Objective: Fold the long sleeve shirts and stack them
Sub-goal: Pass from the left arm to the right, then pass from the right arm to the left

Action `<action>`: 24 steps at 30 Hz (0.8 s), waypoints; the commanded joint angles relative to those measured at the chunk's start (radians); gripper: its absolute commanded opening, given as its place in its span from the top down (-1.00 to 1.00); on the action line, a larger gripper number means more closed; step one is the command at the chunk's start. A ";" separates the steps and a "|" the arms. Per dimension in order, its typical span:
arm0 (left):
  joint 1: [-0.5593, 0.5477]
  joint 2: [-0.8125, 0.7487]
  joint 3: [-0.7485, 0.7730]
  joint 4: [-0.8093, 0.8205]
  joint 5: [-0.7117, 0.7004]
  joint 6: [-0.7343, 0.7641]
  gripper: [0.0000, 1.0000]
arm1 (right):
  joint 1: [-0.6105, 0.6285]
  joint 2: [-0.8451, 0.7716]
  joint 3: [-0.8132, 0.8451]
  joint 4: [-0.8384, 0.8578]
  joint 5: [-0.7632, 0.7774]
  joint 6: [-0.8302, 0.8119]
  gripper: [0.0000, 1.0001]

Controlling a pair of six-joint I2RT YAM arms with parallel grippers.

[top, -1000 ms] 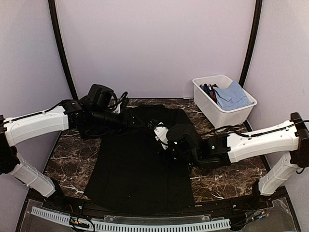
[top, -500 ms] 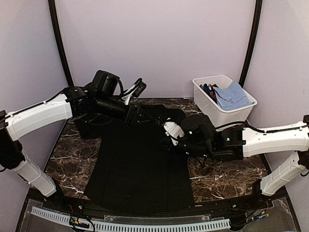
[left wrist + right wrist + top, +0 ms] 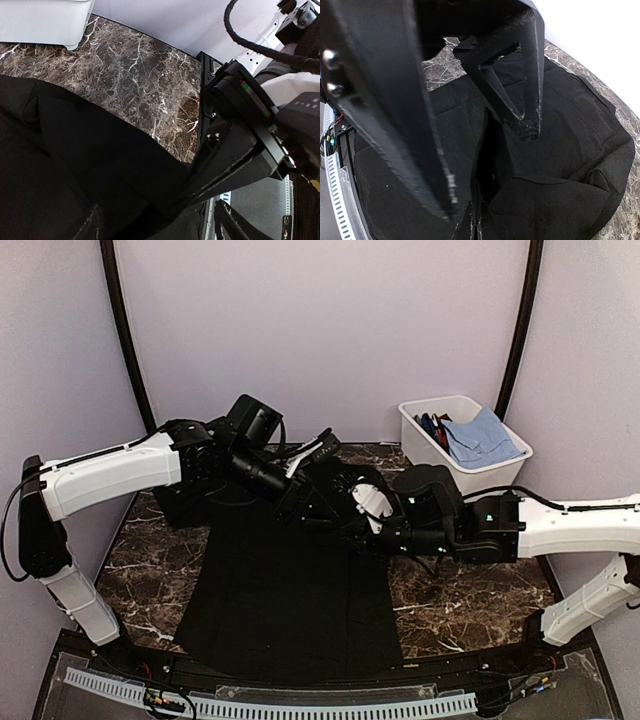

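The black long sleeve shirt [image 3: 290,590] lies spread on the marble table [image 3: 470,600], its hem toward the near edge. Its top part is bunched up under both arms. My left gripper [image 3: 325,502] reaches across the shirt's top from the left. In the left wrist view the left gripper [image 3: 202,212] is part open by a pulled fold of the black cloth [image 3: 75,165]. My right gripper [image 3: 368,508] is close beside it. In the right wrist view the right gripper [image 3: 490,167] is shut on a raised ridge of the shirt [image 3: 570,165].
A white bin [image 3: 430,455] at the back right holds a folded light blue garment [image 3: 482,435] and other clothes. The bin's wall also shows in the left wrist view [image 3: 45,20]. Bare marble lies right of the shirt. The two arms nearly touch.
My left arm has swung right across the shirt's top, with its gripper part open. My right gripper has backed off to the right and now sits beside the left one.
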 commanded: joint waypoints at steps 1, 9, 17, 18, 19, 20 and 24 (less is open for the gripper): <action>-0.007 -0.019 -0.002 -0.007 0.075 0.021 -0.44 | -0.021 -0.034 -0.008 0.003 -0.027 -0.004 1.00; -0.014 0.008 -0.006 -0.020 -0.059 0.038 -0.35 | -0.031 -0.027 -0.003 0.006 -0.051 -0.008 1.00; -0.014 0.034 0.034 -0.018 -0.107 0.075 -0.49 | -0.032 -0.032 -0.005 -0.003 -0.045 -0.004 1.00; -0.014 0.044 0.043 -0.030 -0.098 0.084 -0.49 | -0.033 -0.035 -0.005 -0.004 -0.043 -0.004 1.00; -0.015 0.050 0.047 -0.036 -0.078 0.087 -0.49 | -0.033 -0.036 -0.004 -0.004 -0.041 -0.006 1.00; -0.015 0.059 0.053 -0.048 -0.067 0.091 -0.48 | -0.035 -0.035 -0.004 -0.007 -0.038 -0.006 1.00; -0.014 0.069 0.053 -0.062 -0.020 0.095 -0.40 | -0.038 -0.035 -0.010 -0.009 -0.029 -0.005 1.00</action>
